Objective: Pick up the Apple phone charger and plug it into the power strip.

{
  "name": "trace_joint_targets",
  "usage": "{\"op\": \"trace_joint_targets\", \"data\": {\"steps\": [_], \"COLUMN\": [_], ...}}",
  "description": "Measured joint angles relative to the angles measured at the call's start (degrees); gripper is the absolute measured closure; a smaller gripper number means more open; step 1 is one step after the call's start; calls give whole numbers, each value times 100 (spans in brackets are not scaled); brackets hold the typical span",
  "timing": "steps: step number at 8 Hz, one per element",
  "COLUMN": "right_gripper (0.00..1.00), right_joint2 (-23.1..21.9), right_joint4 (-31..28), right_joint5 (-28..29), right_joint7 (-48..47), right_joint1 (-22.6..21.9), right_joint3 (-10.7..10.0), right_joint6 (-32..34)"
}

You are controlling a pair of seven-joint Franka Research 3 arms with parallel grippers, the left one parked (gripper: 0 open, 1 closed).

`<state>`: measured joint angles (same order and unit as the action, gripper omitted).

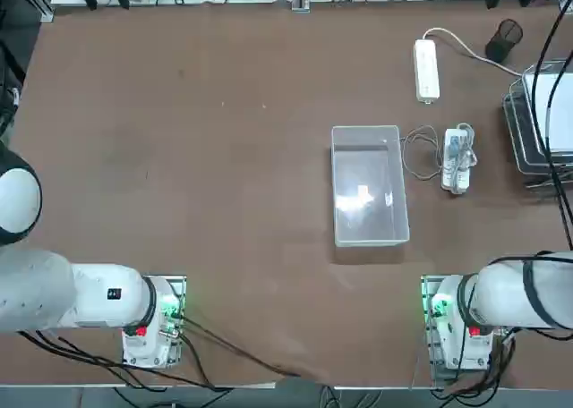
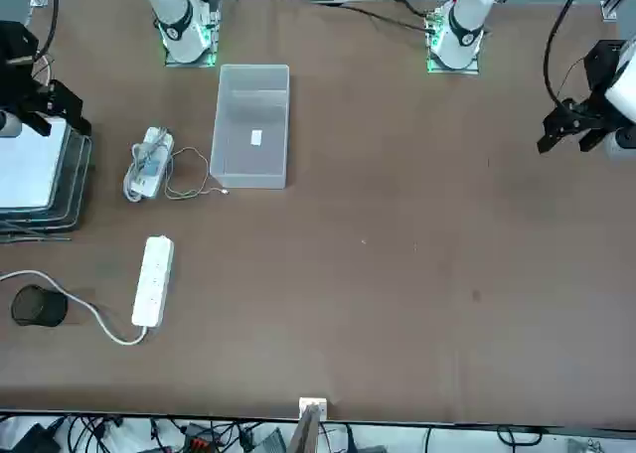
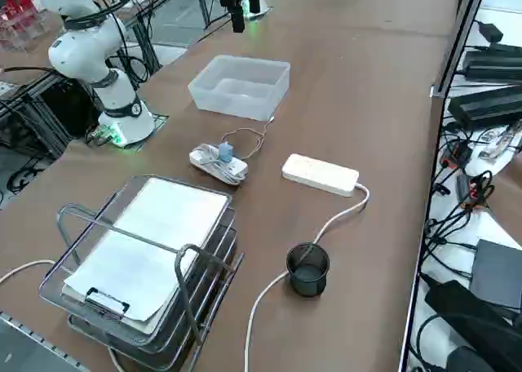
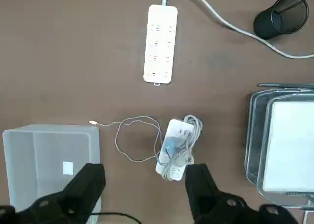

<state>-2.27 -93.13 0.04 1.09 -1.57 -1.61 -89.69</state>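
Approach stage, apparently before grasping. Tool is wide open and empty above the tabletop. Charger rests on the cord-wound bar; strip lies at its 11 o'clock (12 points away from the robot). Next: descend, grip charger, avoid cable.

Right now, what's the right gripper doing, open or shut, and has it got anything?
Right gripper: open, fingers wide apart, holding nothing.
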Motion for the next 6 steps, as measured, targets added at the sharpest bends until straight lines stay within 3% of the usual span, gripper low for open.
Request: {"op": "trace_joint_targets", "data": {"steps": [6], "right_gripper": [1], "right_joint2": [77], "right_joint4": [-173], "right_joint5": [-6], "right_joint7": [-235], "right_joint1": [3], "right_joint3": [-19], "right_joint6": [-125]}}
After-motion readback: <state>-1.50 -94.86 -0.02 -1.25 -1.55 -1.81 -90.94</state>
